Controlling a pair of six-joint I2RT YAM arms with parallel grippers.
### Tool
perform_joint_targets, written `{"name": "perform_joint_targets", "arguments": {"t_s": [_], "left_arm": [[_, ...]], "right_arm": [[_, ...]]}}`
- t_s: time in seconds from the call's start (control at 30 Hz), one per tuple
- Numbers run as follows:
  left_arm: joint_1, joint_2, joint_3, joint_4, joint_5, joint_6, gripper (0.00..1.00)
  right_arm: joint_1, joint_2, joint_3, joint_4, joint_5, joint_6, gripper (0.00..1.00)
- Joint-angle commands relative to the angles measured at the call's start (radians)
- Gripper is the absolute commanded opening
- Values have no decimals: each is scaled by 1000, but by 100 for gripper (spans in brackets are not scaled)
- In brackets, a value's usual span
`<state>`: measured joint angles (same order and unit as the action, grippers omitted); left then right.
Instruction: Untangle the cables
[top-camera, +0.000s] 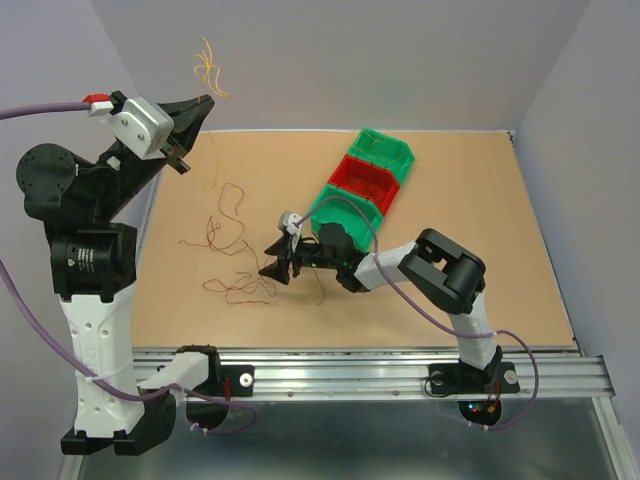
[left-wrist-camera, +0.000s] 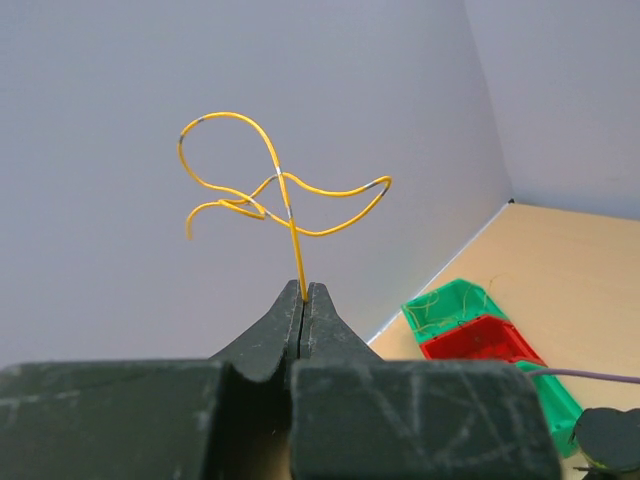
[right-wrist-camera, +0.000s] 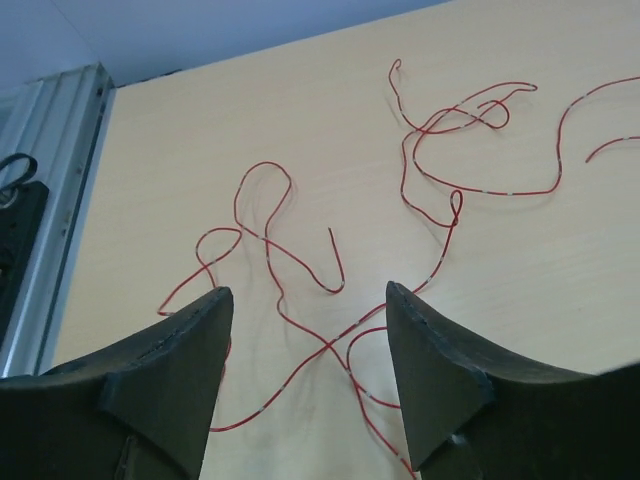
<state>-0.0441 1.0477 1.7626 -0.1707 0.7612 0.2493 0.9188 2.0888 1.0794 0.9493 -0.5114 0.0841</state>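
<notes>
my left gripper (left-wrist-camera: 303, 292) pinched tight on a yellow cable (left-wrist-camera: 290, 205) held high against the wall (left-wrist-camera: 100, 120), my right gripper (right-wrist-camera: 307, 292) with fingers apart, low over the red cables (right-wrist-camera: 440, 190) sprawled loose on the table (right-wrist-camera: 180, 130), green and red bins (top-camera: 365, 180) beyond

The red cables (right-wrist-camera: 480, 191) run behind the fingers of the right tool (right-wrist-camera: 305, 292) and off the bottom and right edges of its wrist view. The yellow cable (left-wrist-camera: 296, 245) vanishes between the pressed-together fingers of the left tool (left-wrist-camera: 303, 292). From above, the strands (top-camera: 240, 287) left of the red bin (top-camera: 368, 180) are too thin to tell which crosses over which
</notes>
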Motion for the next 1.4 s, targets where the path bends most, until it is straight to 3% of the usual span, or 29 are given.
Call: {"name": "perform_joint_targets", "arguments": {"t_s": [0.0,0.37,0.5,0.6,0.87,1.2,1.37], "left_arm": [[-3,-32,-75,60,23,2,0],[-3,-152,-380,154,111,5,0],[-14,-156,-469,166,188,-19,0],[-57,-179,-566,264,170,-42,0],[-160,-201,-686,301,118,-12,0],[-178,-193,-700,301,141,-8,0],[-178,-180,-695,297,177,-16,0]], "right_arm": [[11,-127,-55,72,36,-15,72],[11,-394,-199,63,204,-1,84],[11,-434,-156,7,380,26,85],[11,-429,-106,-23,444,34,85],[11,-383,13,-69,404,45,88],[9,-312,80,-98,442,29,84],[9,-308,83,-98,387,11,84]]}}
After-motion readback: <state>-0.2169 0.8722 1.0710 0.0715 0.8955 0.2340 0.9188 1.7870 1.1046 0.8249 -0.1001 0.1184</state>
